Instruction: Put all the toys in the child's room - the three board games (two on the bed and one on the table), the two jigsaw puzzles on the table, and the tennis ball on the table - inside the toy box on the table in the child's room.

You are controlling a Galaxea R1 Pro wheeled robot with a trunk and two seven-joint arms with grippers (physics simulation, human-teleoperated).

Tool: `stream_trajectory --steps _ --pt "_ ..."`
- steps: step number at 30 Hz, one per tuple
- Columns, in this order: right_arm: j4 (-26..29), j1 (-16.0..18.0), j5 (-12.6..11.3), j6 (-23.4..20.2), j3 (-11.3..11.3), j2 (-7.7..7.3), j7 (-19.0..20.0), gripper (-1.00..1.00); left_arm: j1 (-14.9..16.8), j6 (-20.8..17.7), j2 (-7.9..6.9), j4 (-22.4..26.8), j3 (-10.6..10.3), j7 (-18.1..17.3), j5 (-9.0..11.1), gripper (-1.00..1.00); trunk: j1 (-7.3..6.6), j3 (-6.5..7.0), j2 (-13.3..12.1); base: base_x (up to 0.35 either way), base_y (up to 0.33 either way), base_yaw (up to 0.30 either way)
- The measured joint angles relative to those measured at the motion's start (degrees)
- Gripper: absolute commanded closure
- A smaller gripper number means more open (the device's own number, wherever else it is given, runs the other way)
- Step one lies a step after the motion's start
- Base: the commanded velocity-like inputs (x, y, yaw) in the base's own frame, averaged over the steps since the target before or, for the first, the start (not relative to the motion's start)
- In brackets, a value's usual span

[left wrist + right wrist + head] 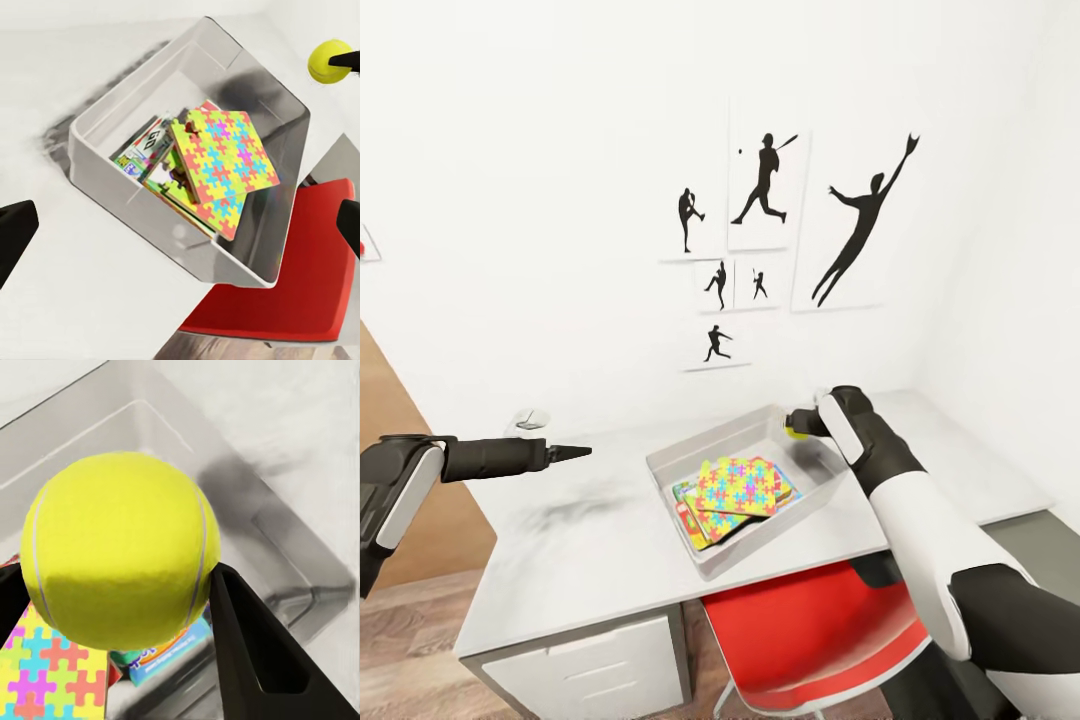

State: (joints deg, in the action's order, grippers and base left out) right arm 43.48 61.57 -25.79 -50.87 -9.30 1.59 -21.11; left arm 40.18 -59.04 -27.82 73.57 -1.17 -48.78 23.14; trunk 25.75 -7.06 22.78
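- I am holding my left gripper (pixel 582 452) over the bare left part of the table (pixel 590 550), well apart from the toy box (pixel 760 425); its fingers (pixel 13 229) are standing spread with nothing between them.
- In the toy box I am seeing the jigsaw puzzles (pixel 740 485) lying tilted on top of the board games (pixel 146 146).
- My right gripper (pixel 796 424) is clamping the tennis ball (pixel 120 547) over the box's far right corner.

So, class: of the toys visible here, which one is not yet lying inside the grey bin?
The tennis ball. The right gripper holds it above the toy box, while the jigsaw puzzles and board games lie stacked inside.
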Motion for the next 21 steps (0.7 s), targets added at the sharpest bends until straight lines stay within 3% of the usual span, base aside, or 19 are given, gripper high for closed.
stream_trajectory --steps 6,21 --pt "0.0 0.6 2.7 0.0 0.3 -0.50 0.1 1.00 0.0 0.0 0.00 0.0 0.0 0.0 0.0 -1.00 0.00 -0.56 0.0 0.000 0.000 0.000" --pt "0.2 0.6 3.2 0.0 0.0 -0.67 0.2 1.00 0.0 0.0 0.00 0.0 0.1 0.0 0.0 -1.00 0.00 -1.97 0.0 0.000 0.000 0.000"
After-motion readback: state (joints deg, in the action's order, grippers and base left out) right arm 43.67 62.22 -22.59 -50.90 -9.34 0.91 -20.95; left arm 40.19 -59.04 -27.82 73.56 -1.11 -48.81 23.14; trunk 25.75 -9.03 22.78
